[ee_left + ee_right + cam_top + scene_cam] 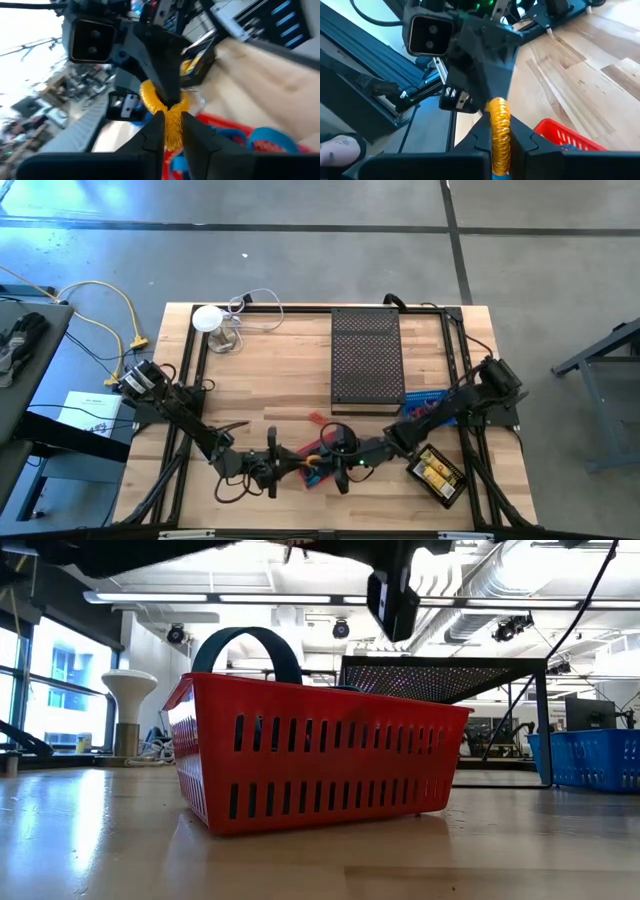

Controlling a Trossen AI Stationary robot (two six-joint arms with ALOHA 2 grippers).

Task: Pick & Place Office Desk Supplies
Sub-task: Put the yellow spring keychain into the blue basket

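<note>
Both grippers are met above the red basket (pixel 312 463) at the counter's (pixel 270 370) near edge. The left gripper (pixel 169 124) and the right gripper (pixel 500 131) are each clenched on the same yellow coiled loop (pixel 170 112), which is stretched between them; the handover is seen in both wrist views. The basket is seen in the low view as a slotted red tub with a dark blue loop sticking up out of it; blue rings (pixel 270 137) are seen inside it. A black tray (pixel 366 360) is placed beyond the basket, a blue bin (pixel 424 397) just beside the tray. A black box with yellow packets (pixel 436 473) is set near the right arm. A white round object (pixel 209 318) with a cable is stood at the far left corner. No writing or brand can be read; print on a paper (pixel 90 412) off the counter is too small to tell.
</note>
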